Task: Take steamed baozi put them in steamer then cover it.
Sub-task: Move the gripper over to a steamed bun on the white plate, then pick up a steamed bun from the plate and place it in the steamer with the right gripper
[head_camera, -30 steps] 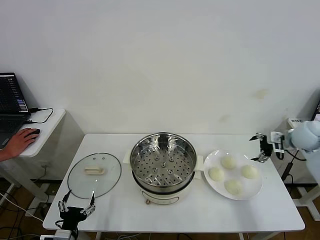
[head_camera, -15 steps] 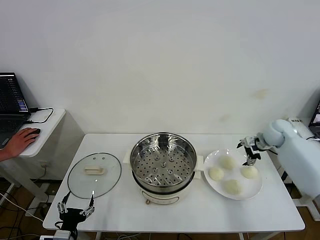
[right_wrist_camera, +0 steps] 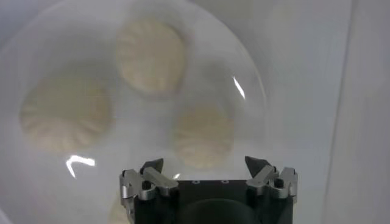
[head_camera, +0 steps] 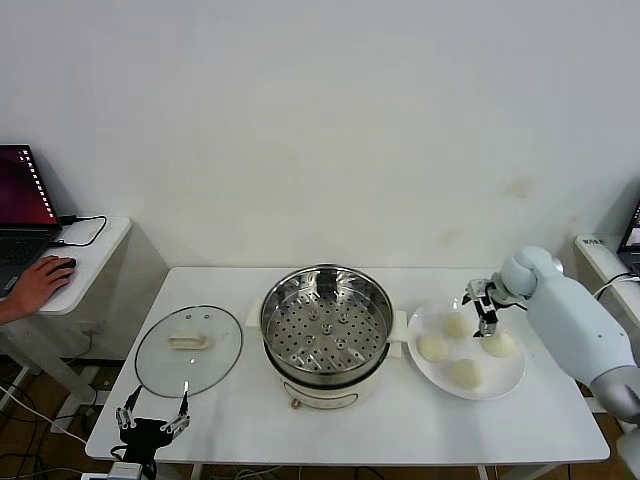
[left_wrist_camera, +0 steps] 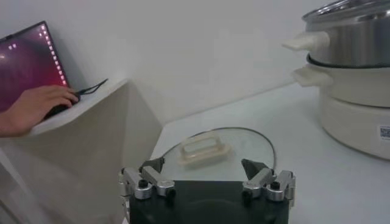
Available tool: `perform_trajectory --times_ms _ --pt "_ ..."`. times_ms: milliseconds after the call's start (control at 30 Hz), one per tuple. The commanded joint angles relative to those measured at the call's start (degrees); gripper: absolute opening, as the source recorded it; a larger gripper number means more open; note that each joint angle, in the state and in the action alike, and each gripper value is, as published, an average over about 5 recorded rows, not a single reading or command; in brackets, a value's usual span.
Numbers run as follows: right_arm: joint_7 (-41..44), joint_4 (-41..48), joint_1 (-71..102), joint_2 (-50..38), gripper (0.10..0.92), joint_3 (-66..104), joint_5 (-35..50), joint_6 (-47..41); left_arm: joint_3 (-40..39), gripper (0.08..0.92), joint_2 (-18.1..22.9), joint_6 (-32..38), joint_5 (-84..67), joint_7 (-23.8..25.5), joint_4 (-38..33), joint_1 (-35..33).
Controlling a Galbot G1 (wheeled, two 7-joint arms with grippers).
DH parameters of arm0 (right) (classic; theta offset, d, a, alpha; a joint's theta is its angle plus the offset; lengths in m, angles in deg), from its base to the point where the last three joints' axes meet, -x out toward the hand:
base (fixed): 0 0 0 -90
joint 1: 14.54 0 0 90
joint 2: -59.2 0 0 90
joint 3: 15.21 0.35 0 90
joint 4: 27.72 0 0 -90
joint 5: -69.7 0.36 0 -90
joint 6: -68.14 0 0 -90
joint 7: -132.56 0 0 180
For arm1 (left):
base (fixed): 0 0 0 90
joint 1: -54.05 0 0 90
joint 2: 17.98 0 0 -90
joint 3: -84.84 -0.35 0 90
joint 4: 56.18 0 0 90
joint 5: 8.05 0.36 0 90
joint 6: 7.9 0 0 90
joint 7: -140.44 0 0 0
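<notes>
The steamer [head_camera: 325, 330] stands open mid-table, and its perforated tray is bare. It also shows in the left wrist view [left_wrist_camera: 353, 73]. Several baozi lie on a white plate [head_camera: 503, 378] to its right, among them one [head_camera: 457, 324] at the back and one [head_camera: 433, 347] nearest the pot. My right gripper [head_camera: 482, 305] hovers open over the plate's far side, between two buns. In the right wrist view it [right_wrist_camera: 206, 164] is open just above one baozi [right_wrist_camera: 202, 135]. The glass cover [head_camera: 189, 345] lies flat at the left. My left gripper [head_camera: 152, 415] waits open at the front left edge, and in its own view [left_wrist_camera: 204, 165] it faces the cover [left_wrist_camera: 213, 149].
A side table at the far left holds a laptop [head_camera: 25, 200] and a person's hand on a mouse [head_camera: 40, 280]. The white table [head_camera: 350, 425] ends close behind the plate on the right. A wall stands behind.
My right gripper has moved left from the table's right edge to above the plate of baozi. The left arm has not moved.
</notes>
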Motion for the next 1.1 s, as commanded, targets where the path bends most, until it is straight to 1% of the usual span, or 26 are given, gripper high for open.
perform_trajectory --times_ms 33,433,500,667,767,933,1100 --pt "-0.99 3.01 -0.27 2.13 0.823 -0.25 -0.75 0.1 -0.04 0.823 0.04 -0.01 0.04 0.03 0.04 -0.02" --pt "-1.95 3.9 -0.27 2.66 0.815 -0.14 -0.51 -0.31 -0.29 0.823 0.12 0.04 0.15 -0.09 0.49 -0.11" --pt "-2.35 4.28 -0.28 2.81 0.791 0.01 -0.12 -0.35 -0.36 0.823 0.14 0.04 0.16 -0.1 0.56 -0.06" --pt "-2.89 5.17 -0.5 2.91 0.676 0.21 1.0 -0.29 -0.38 0.823 0.18 0.02 0.18 -0.11 0.74 0.13" --pt "-2.5 4.97 -0.85 2.68 0.633 0.14 1.8 -0.35 -0.3 0.823 0.13 0.01 0.19 -0.15 0.81 0.17" --pt "-0.39 2.55 -1.91 0.65 0.604 -0.37 4.73 -0.33 -0.41 0.823 0.29 0.03 0.25 -0.27 1.12 0.19" --pt "2.97 -3.99 -5.5 -3.44 0.602 -3.17 9.9 -0.58 -0.74 0.823 0.5 0.0 0.62 -0.28 1.12 0.29"
